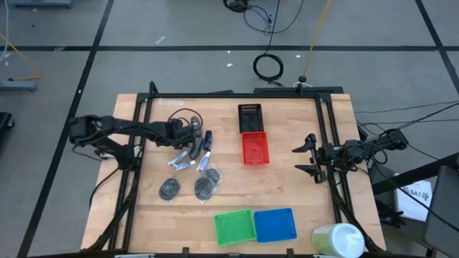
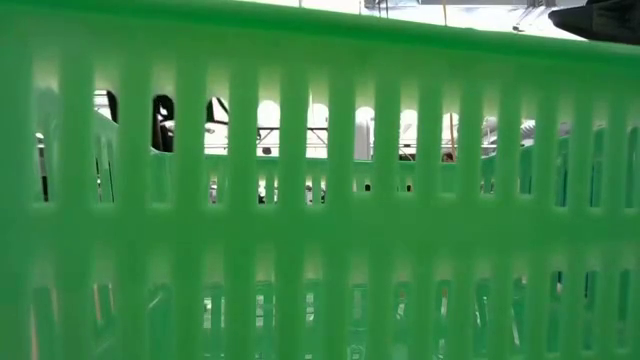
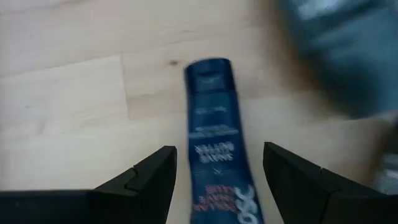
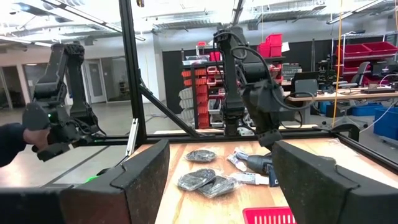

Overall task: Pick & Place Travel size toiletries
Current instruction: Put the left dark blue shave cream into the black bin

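**Now lining up on a dark blue mini bottle**

Lying flat on the wooden table [image 1: 301, 201], cap pointing away from the wrist: dark blue mini bottle [image 3: 214, 143], at about 10 o'clock from the table's middle. Probably light, stiff plastic, smooth and glossy, so likely slippery and prone to rolling; best pinching across the mid-body, square to its long axis. Hovering over it with fingers apart, one either side and not yet touching: left gripper [image 3: 219, 180]. Clustering nearby: thin white tubes [image 1: 183, 163] and three round dark pads [image 1: 188, 188] in crinkly wrap, soft and easy to snag. Sitting further out: red basket [image 1: 254, 149] at 12 o'clock, green basket [image 1: 234, 226] at 6. Waiting at 3 o'clock, fingers wide apart, holding nothing: right gripper [image 1: 310, 158].
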Controlling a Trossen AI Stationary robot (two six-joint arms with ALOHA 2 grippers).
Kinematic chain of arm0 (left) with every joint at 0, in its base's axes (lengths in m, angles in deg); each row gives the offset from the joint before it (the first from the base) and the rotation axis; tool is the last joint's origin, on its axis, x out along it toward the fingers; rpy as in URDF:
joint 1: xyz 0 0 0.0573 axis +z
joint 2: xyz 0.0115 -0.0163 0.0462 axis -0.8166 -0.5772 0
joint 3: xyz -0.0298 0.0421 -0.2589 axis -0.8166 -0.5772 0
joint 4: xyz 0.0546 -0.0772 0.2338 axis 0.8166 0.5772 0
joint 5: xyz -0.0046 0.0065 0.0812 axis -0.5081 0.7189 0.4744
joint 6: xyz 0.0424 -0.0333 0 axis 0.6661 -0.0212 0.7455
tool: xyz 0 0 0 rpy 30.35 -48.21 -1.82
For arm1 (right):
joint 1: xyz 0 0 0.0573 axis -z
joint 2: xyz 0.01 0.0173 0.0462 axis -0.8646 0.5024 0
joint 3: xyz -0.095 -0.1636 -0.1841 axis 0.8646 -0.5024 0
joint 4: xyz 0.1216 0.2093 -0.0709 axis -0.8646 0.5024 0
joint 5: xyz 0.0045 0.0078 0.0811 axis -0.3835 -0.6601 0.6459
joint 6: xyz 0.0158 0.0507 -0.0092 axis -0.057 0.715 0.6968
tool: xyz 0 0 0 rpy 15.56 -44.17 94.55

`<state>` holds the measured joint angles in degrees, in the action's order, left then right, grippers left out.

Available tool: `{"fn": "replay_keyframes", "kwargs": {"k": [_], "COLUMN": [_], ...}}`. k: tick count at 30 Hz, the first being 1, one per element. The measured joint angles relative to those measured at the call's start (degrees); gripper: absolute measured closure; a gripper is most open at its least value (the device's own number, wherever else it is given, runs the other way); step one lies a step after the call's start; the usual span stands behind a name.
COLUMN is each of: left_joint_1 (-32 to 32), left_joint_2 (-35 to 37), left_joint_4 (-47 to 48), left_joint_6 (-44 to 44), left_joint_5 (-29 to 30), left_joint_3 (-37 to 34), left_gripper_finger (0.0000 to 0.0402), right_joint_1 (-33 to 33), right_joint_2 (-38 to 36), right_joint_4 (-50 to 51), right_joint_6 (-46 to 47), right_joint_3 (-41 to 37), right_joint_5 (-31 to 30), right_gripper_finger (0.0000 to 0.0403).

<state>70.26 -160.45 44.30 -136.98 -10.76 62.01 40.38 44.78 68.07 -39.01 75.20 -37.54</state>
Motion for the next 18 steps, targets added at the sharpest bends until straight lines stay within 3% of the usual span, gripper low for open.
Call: {"fn": "replay_keyframes", "kwargs": {"k": [6, 12, 18], "left_joint_1": [0.92, 0.92, 1.0], "left_joint_2": [-0.52, -0.65, -1.91], "left_joint_4": [3.05, 2.97, 1.61], "left_joint_6": [-1.36, -1.38, 1.4], "left_joint_5": [0.46, 4.6, 3.3], "left_joint_3": [0.0, -0.02, -0.63], "left_gripper_finger": [0.0165, 0.0165, 0.0165], "right_joint_1": [0.0, 0.0, 0.0], "right_joint_2": [0.0, 0.0, 0.0], "right_joint_4": [0.0, 0.02, 0.02], "right_joint_6": [0.01, 0.0, -0.01], "right_joint_3": [0.01, 0.0, -0.01], "right_joint_5": [0.0, 0.0, 0.0], "right_gripper_finger": [0.0133, 0.0133, 0.0133]}}
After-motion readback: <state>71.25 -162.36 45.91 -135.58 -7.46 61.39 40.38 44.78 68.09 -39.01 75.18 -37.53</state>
